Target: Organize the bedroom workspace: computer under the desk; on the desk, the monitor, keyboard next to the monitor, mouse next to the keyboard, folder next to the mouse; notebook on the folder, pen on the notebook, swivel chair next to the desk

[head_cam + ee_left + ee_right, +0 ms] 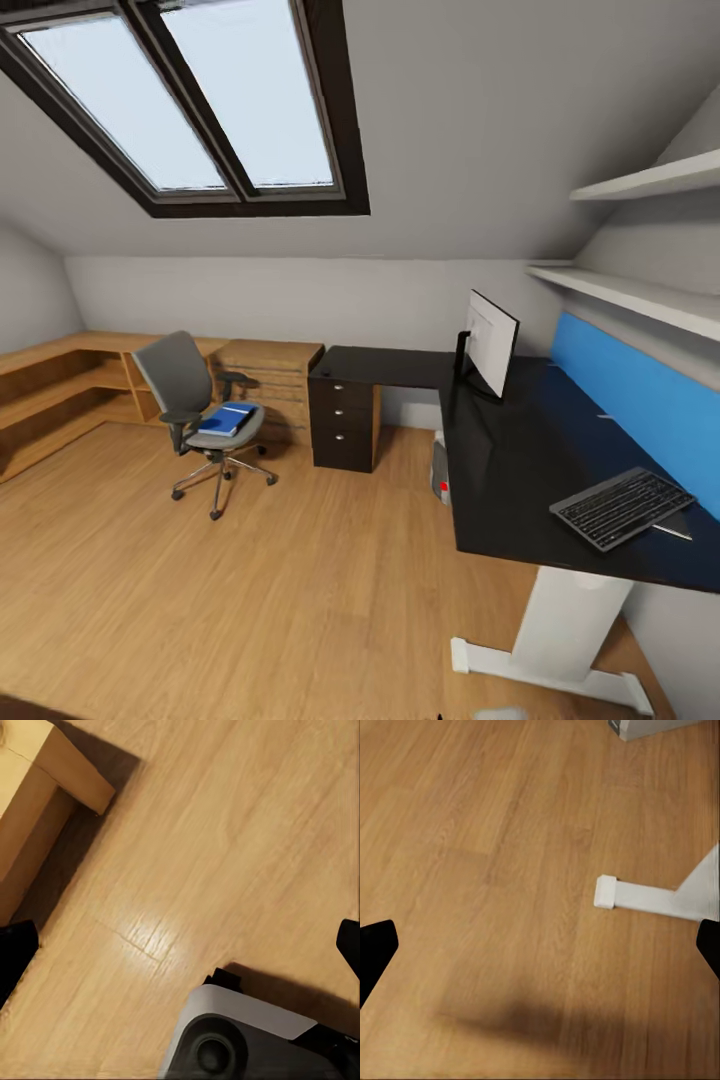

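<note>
The swivel chair (185,392) stands on the floor left of the desk (520,450), apart from it. The blue folder (228,418) lies on its seat. On the black desk top the monitor (492,345) stands near the corner, and the keyboard (622,507) lies at the near right end. A thin grey sliver (680,526) pokes out from under the keyboard; I cannot tell what it is. The computer (440,472) sits on the floor under the desk. The mouse and pen are out of view. My left gripper (180,952) and right gripper (540,949) hang open over bare floor.
A black drawer unit (343,420) closes the desk's left end, beside a low wooden dresser (270,385) and shelving (50,390). The desk's white foot (645,896) lies near my right gripper. My own base (247,1035) and a wooden furniture corner (45,787) are below the left gripper.
</note>
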Tool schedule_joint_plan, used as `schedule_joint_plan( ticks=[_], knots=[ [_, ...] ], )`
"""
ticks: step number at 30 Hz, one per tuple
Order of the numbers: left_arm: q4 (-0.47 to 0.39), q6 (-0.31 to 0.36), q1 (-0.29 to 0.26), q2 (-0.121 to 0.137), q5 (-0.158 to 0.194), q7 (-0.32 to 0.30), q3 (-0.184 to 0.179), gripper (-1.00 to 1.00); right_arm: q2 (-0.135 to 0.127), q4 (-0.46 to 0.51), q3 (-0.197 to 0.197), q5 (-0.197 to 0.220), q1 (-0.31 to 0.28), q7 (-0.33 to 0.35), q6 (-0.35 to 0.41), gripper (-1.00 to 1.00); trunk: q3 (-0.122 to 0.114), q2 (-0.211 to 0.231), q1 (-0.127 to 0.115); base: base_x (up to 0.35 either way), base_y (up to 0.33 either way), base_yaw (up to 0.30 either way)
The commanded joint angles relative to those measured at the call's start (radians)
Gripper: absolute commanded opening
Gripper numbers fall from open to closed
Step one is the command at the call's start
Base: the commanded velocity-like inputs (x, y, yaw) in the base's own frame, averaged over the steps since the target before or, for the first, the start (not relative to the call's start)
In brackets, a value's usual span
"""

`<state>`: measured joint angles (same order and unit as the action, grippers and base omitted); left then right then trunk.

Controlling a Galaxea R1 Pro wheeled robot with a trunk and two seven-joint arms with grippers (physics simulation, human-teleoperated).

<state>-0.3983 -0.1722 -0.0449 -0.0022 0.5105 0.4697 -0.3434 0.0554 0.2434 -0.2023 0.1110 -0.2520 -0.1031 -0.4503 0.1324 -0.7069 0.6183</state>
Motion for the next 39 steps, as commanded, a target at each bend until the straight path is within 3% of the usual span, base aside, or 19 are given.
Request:
schedule_joint_plan(
  ticks=[1,16,39],
  knots=[
    [0.001,-0.006,-0.001,0.001,0.010,0.006,-0.009,1.00,0.000,-0.001,-0.009,0.010,-0.001,-0.004,-0.004,1.00,0.002,-0.001,0.000,-0.009,-0.013,-0.149],
    [0.001,-0.006,-0.001,0.001,0.011,0.006,-0.008,1.00,0.000,-0.001,-0.008,0.011,-0.001,-0.004,-0.030,1.00,0.010,-0.001,0.000,-0.001,-0.002,-0.195],
    [0.002,-0.006,-0.001,0.001,0.012,0.006,-0.008,1.00,0.001,-0.003,-0.009,0.011,-0.001,-0.008,-0.042,1.00,0.011,-0.001,0.000,0.000,0.000,-0.010]
  ],
)
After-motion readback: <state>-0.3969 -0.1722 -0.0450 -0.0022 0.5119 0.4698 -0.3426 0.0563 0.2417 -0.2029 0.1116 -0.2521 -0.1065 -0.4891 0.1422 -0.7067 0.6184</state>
